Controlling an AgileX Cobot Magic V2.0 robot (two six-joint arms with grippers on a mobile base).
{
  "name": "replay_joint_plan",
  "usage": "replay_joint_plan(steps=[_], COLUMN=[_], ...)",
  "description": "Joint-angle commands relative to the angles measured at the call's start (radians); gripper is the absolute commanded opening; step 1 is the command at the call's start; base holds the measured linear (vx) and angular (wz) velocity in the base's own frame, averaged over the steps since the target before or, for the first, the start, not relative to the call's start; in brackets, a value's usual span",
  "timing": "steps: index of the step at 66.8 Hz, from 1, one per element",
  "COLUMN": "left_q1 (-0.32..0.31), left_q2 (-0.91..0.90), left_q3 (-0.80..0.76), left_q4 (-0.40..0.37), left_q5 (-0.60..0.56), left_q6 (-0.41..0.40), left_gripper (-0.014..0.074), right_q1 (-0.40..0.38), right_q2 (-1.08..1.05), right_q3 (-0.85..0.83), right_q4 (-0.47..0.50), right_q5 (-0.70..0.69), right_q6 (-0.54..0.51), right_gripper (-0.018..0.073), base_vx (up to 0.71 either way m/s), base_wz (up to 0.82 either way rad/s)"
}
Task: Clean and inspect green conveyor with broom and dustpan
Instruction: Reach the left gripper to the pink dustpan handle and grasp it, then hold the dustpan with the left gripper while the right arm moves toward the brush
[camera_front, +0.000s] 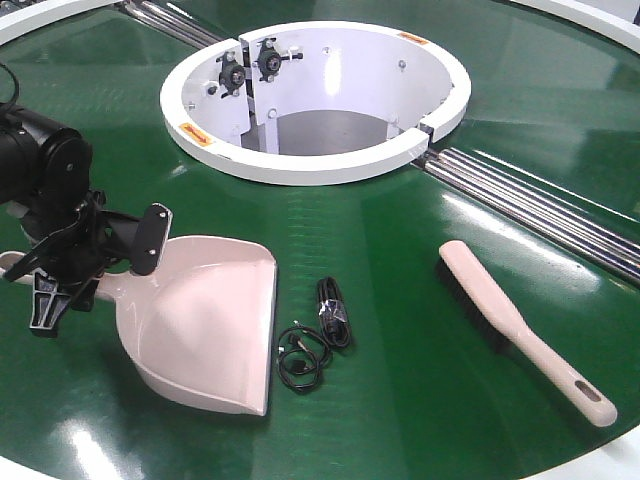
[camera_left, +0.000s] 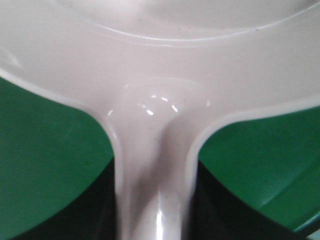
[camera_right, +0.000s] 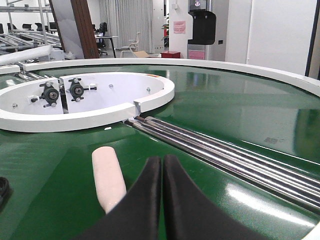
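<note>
The beige dustpan (camera_front: 215, 320) lies on the green conveyor (camera_front: 420, 330) at the left, with its mouth facing right. My left gripper (camera_front: 95, 270) is shut on its handle (camera_left: 155, 190); dark fingers (camera_left: 102, 210) hug both edges. The broom (camera_front: 500, 310) lies flat at the right, bristles down, its slotted handle toward the near edge. In the right wrist view my right gripper (camera_right: 161, 161) is shut and holds nothing. It hovers just right of the broom's beige back (camera_right: 107, 175). That gripper is outside the front view.
A black coiled cable (camera_front: 320, 335) lies between dustpan and broom. The white ring hub (camera_front: 300, 165) sits behind them. Silver rollers (camera_front: 540, 205) run from the hub to the right. The belt's white outer rim (camera_right: 260, 70) curves round the far side.
</note>
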Motion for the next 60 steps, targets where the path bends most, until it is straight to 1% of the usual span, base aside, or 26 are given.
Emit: replay_joint_plan(steps=[1, 16, 21, 26, 47, 60], left_q1=[-0.005, -0.005, -0.005, -0.005, -0.005, -0.005], left_q2=[-0.041, -0.021, -0.015, -0.010, -0.009, -0.009], left_q3=[-0.029, -0.029, -0.029, -0.029, -0.029, -0.029], left_q4=[0.009, 0.020, 0.037, 0.062, 0.070, 0.070], left_q5=[0.005, 0.019, 0.022, 0.024, 0.038, 0.133], left_q6=[-0.017, -0.037, -0.081, -0.108, -0.109, -0.109], left_gripper=[-0.0007, -0.0007, -0.0007, -0.0007, -0.0007, -0.0007], right_q1=[0.000, 0.000, 0.000, 0.000, 0.000, 0.000], right_q2=[-0.011, -0.011, -0.011, -0.011, -0.011, -0.011], right_q3=[0.004, 0.004, 0.004, 0.004, 0.004, 0.004], right_q4=[-0.010, -0.010, -0.010, -0.010, -0.010, -0.010], right_q5=[-0.075, -0.075, -0.075, -0.075, -0.075, -0.075], right_q6=[-0.003, -0.003, -0.003, -0.003, -0.003, -0.003], right_gripper=[-0.0008, -0.0008, -0.0008, -0.0008, -0.0008, -0.0008], base_vx=[0.00, 0.00, 0.00, 0.00, 0.00, 0.00], base_wz=[0.00, 0.00, 0.00, 0.00, 0.00, 0.00])
